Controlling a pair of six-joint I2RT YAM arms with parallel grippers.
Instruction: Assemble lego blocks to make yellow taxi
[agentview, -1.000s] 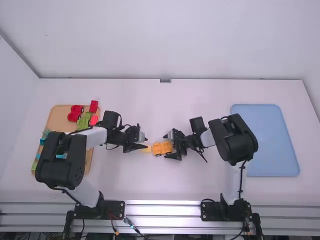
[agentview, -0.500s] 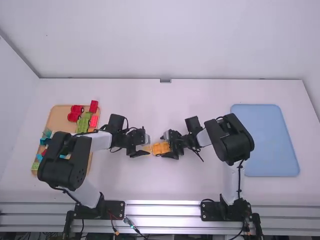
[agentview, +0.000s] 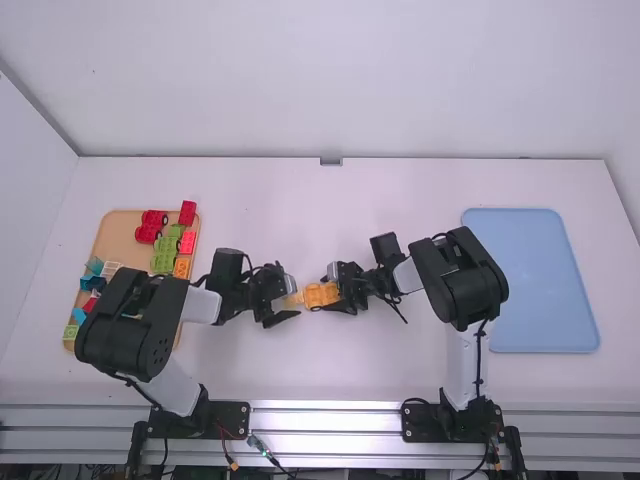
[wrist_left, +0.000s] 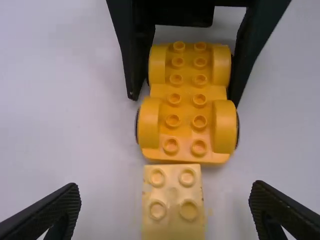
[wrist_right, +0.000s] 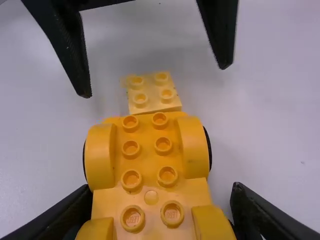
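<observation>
**Two grippers, one wheeled base and one small block at mid-table**

Two arms meet near the centre of the frame over a smooth white table (agentview: 400, 370). Between them lies one yellow-orange plastic wheeled base (wrist_left: 186, 112), its top carrying twelve round studs in two rows of six, with four rounded wheel covers and dark tyres at the sides. End to end with it is one pale yellow square-topped plastic block (wrist_left: 173, 197) with four studs; whether the two are joined, I cannot tell.

The left gripper (agentview: 291, 298) has its two fingers wide apart, one on either side of the pale block. The right gripper (agentview: 325, 293) is clamped on the wheeled base, its two fingers against opposite sides; their surface is ribbed, matt black.

Two trays flank the work. The tan, wood-coloured tray (agentview: 120, 235) at the left of the frame, partly hidden by the left arm, holds one red wheeled piece (agentview: 148, 232), one boxy red block (agentview: 187, 213), one coral-red block (agentview: 188, 242), one orange block (agentview: 182, 267) and one cream block (agentview: 110, 270), besides green pieces (agentview: 165, 252) and teal pieces (agentview: 94, 265) too crowded to count. The light blue, round-cornered tray (agentview: 530, 280) sits at the right of the frame.
</observation>
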